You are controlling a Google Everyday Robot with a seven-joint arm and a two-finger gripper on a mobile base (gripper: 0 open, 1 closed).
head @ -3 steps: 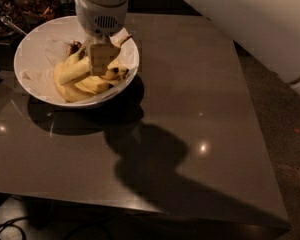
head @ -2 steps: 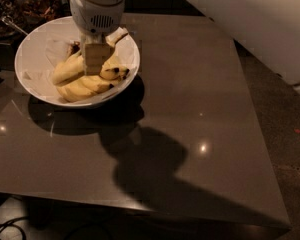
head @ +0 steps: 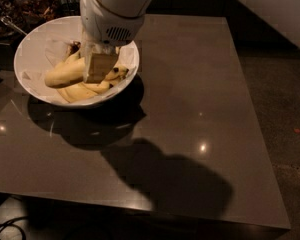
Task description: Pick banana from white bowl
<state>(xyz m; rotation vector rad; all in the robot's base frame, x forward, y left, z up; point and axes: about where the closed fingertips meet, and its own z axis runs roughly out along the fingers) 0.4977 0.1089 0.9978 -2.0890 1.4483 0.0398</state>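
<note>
Gripper point(head: 100, 66) is above the white bowl point(head: 37, 41), right over the banana point(head: 62, 75) near mid-length, a balanced spot for lifting; it's clamped now.

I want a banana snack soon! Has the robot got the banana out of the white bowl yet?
Not yet. Done: the tool is above the white bowl, right over the long banana. In hand: lifting the gripped banana. Left: lifting it out, since the banana still hangs in the gripper above the shorter bananas in the bowl on the table.
</note>
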